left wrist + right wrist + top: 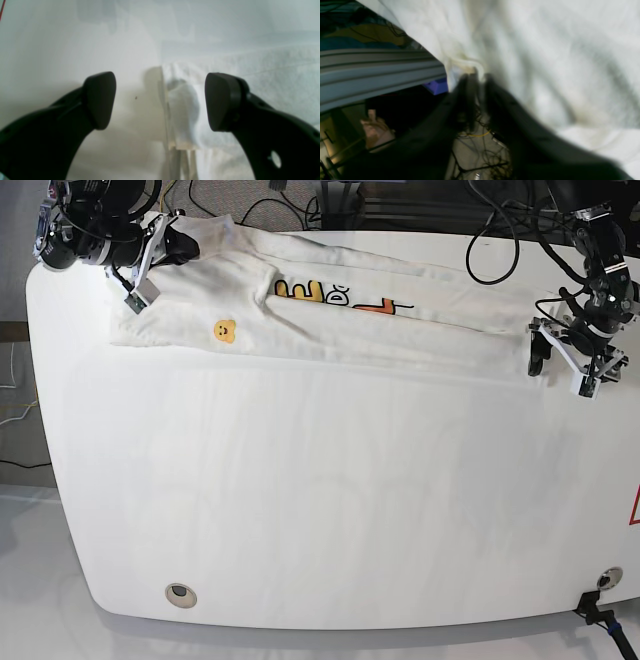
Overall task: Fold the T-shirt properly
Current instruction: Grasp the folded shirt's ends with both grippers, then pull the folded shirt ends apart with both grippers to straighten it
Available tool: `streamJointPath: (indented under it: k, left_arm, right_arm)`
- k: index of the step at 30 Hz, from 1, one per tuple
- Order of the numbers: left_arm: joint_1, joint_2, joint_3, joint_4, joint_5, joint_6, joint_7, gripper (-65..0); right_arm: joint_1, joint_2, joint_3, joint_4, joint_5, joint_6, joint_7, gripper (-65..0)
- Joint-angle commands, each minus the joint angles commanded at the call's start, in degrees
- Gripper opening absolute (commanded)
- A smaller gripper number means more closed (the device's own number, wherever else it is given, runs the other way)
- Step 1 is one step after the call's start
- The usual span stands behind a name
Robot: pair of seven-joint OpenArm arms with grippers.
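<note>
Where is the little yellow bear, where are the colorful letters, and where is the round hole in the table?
yellow bear [223,330], base view, middle of its face
colorful letters [320,292], base view, on a yellow letter
round hole [180,592], base view, its center

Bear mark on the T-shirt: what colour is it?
Yellow. The bear mark sits on the white T-shirt, clearest in the base view.

One shirt [330,320] is lying on one table [330,500]; two grippers are showing: left [562,356]; right [185,242].
</note>
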Motion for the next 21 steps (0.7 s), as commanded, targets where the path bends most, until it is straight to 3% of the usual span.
streamJointPath:
  k: [3, 5, 14, 18, 21]
  left_arm:
    - [0.00, 0.00, 0.00, 0.00, 0.00, 0.00, 0.00, -12.4]
    - [0.00, 0.00, 0.00, 0.00, -0.09, 0.00, 0.00, -12.4]
    - [0.53, 0.09, -0.09, 4.48, -0.09, -0.09, 0.18, -12.4]
    - [1.85, 2.11, 0.70, 9.41, -0.09, -0.35, 2.64, -12.4]
    - [3.60, 3.96, 0.70, 13.36, -0.09, -5.23, 5.10, -13.1]
  right_arm:
    - [0.00, -0.09, 0.18, 0.00, 0.00, 0.00, 0.00, -31.4]
    - [0.44, -0.09, 0.18, -0.09, 0.00, 0.00, 0.00, -27.7]
    - [6.33, -0.44, 0.26, 0.00, 0.00, 0.00, 0.00, -27.7]
    - [9.23, -1.05, -0.09, -0.09, -0.26, 0.00, 0.00, -27.7]
    - [9.41, -1.85, -0.18, -0.09, -0.35, 0.00, 0.00, -27.8]
